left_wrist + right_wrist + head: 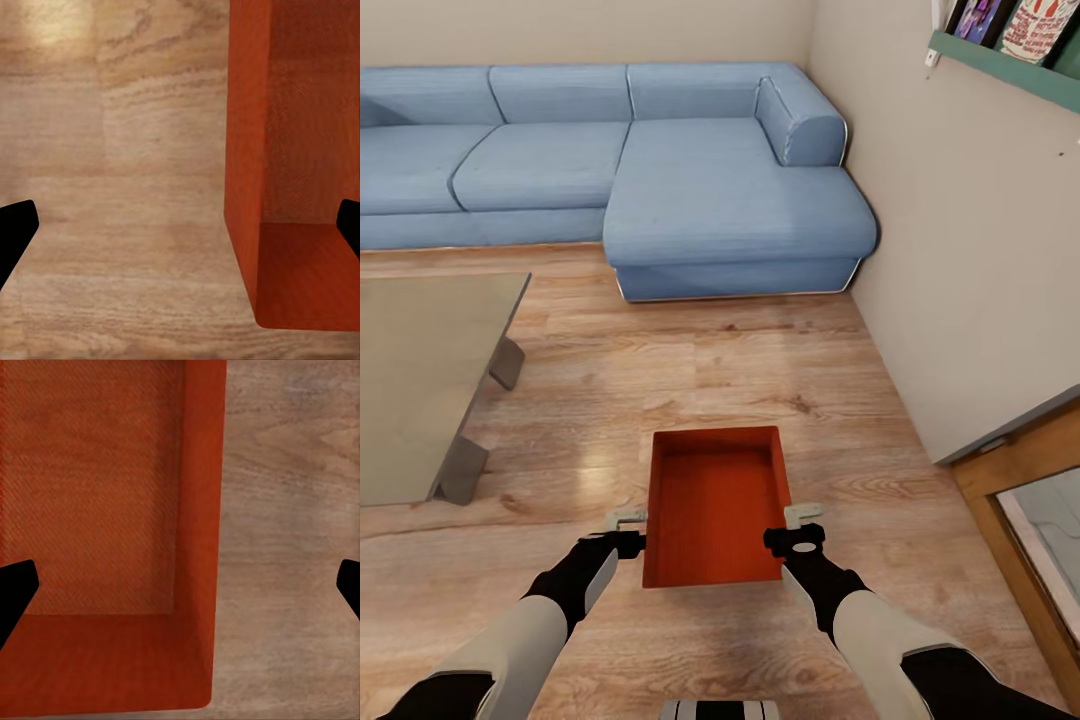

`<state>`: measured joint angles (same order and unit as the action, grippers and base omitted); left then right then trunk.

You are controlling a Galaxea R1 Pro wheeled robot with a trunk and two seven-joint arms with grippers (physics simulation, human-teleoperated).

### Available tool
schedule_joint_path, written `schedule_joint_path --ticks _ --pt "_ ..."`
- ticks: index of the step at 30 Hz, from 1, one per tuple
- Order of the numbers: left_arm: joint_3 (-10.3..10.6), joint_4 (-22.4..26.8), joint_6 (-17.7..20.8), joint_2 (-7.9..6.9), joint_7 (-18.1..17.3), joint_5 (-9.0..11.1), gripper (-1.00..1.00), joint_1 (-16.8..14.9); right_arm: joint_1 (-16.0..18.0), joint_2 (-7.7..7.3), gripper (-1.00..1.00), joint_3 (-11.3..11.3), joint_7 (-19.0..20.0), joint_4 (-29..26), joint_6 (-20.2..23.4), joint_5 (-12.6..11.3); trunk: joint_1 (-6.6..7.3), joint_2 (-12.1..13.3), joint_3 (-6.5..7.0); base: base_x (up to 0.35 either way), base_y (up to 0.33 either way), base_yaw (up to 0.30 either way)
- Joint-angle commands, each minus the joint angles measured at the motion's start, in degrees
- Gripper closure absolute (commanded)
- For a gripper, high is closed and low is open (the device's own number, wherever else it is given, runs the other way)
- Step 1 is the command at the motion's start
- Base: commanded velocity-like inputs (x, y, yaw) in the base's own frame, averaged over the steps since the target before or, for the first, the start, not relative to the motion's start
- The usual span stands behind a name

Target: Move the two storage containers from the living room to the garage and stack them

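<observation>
Head view: both grippers' fingers stand spread wide, the left gripper point(628, 520) straddling the near left wall of the storage container point(715, 505), the right gripper point(800, 515) its near right wall. Neither clamps yet. The container lies on the wood floor point(660, 370), near the blue sofa point(660, 170). Closing evenly on both walls would likely keep it level.

Storage container point(715, 505): one in view, red-orange rect. box, low straight walls, flat bottom, open top, empty. Upright, level, long axis running away from robot. Sits over light wood-plank floor point(760, 370) of living room, in front of blue sofa, between both arms at near end.
</observation>
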<state>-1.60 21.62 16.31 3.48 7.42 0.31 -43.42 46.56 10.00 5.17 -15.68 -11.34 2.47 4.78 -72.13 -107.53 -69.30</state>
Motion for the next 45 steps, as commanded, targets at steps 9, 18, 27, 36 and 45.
schedule_joint_path --ticks 9,18,27,36,45 --pt "-0.16 0.15 0.3 -0.03 0.13 0.04 -1.0 0.0 0.02 0.0 -1.0 0.27 -0.32 -0.06 0.2 0.56 0.01 -0.01 -0.03 -0.002 0.003 0.0" --pt "-0.11 0.13 0.3 -0.03 0.13 0.04 -1.0 0.0 0.02 0.0 -1.0 0.27 -0.28 -0.11 0.21 0.65 0.01 -0.01 -0.03 0.0 -0.001 0.0" --pt "-0.19 0.16 0.22 -0.05 0.13 0.08 -1.0 0.0 0.0 0.0 -1.0 0.26 -0.23 -1.02 0.73 0.67 0.01 -0.01 -0.03 0.0 -0.126 0.0" --pt "-0.17 0.16 0.22 -0.05 0.09 0.11 -1.0 0.0 -0.01 0.0 -1.0 0.58 -0.47 -1.12 1.06 1.37 0.01 -0.01 -0.03 0.0 -0.005 0.0" --pt "-0.21 0.15 0.27 -0.05 0.09 0.12 -1.0 0.0 0.01 0.0 -1.0 0.49 -2.81 -1.22 1.05 0.86 0.01 -0.01 -0.03 0.0 0.0 0.0"
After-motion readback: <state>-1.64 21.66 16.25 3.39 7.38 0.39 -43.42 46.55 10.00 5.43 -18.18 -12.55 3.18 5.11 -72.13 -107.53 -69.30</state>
